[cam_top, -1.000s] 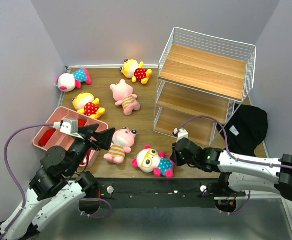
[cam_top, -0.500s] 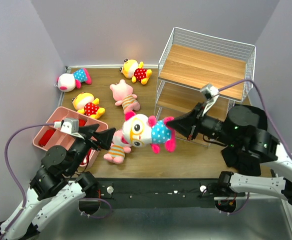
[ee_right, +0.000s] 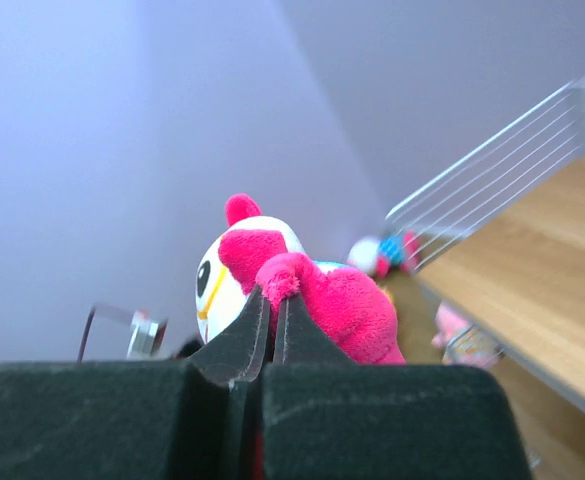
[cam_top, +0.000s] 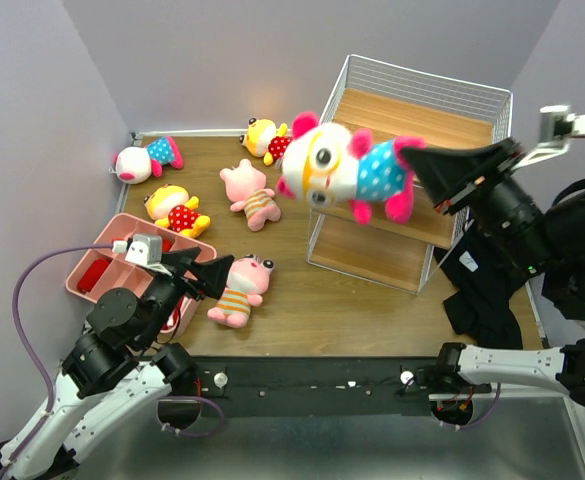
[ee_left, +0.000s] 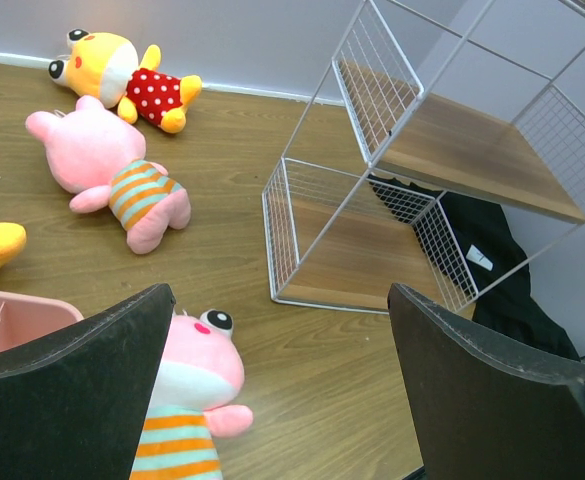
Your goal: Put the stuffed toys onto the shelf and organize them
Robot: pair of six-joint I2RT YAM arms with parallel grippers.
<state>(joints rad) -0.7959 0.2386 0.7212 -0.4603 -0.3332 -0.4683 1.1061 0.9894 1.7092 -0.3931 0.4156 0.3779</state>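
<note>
1. Pink-limbed, white-faced and blue-bellied, the held toy (cam_top: 337, 165) hangs in the air well above the table. It is level with the top board of the shelf (cam_top: 412, 135), head pointing away from the rack.
2. The right gripper (cam_top: 419, 165) has its jaws pinched almost together on one pink limb, and the wrist view shows plush squeezed between the tips. I judge that a limb grip lets the body dangle free, so it can go onto a board without the claw fouling the wire frame.
3. None of the toys in view sits on a board yet. The height suggests the top tier is the aim.
4. Five more lie on the wooden table: the matching white-faced toy (cam_top: 142, 158) in the far left corner, the far yellow toy (cam_top: 262, 135), the near yellow toy (cam_top: 177, 210), the far pig (cam_top: 250, 193) and the near pig (cam_top: 240, 288).
5. The left gripper (cam_top: 207, 275) hovers high beside the pink tray (cam_top: 87, 262), jaws spread wide and holding nothing. The near pig lies just ahead of it, so it is probably waiting clear of the carry.
6. A black cloth (cam_top: 497, 250) lies right of the shelf.
</note>
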